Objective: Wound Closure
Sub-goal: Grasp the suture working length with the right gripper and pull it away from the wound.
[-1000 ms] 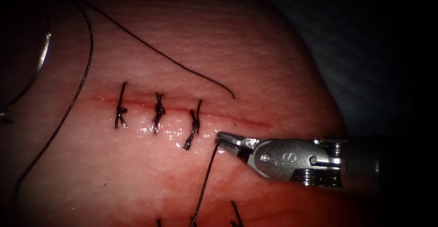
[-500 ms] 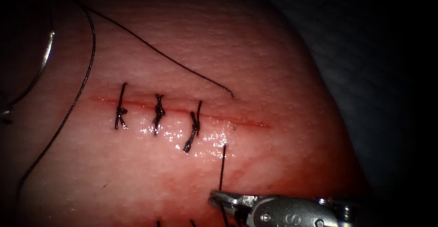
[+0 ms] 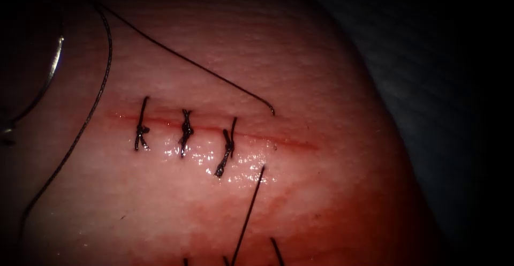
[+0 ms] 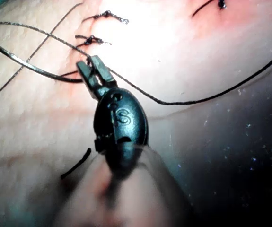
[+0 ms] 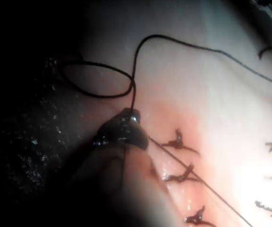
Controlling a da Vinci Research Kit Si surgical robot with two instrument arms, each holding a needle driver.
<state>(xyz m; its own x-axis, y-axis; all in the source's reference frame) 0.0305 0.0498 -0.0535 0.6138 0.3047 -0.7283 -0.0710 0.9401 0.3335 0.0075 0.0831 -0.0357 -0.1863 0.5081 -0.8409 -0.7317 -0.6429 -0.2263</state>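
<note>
The needle (image 3: 53, 62) lay out of the tissue (image 3: 321, 84), well left of the cut (image 3: 289, 143), pinched near one end in the closed jaws of the left tool (image 4: 89, 66), with its curve sweeping away from them. The thread (image 3: 247, 215) rose taut from the tissue just below the cut to the right tool (image 5: 131, 116), whose jaws were pressed together on it. It looped on beyond that tip. Beyond both tools, three tied stitches (image 3: 186, 132) crossed the cut, and red fluid (image 3: 300, 212) glistened on the tissue.
</note>
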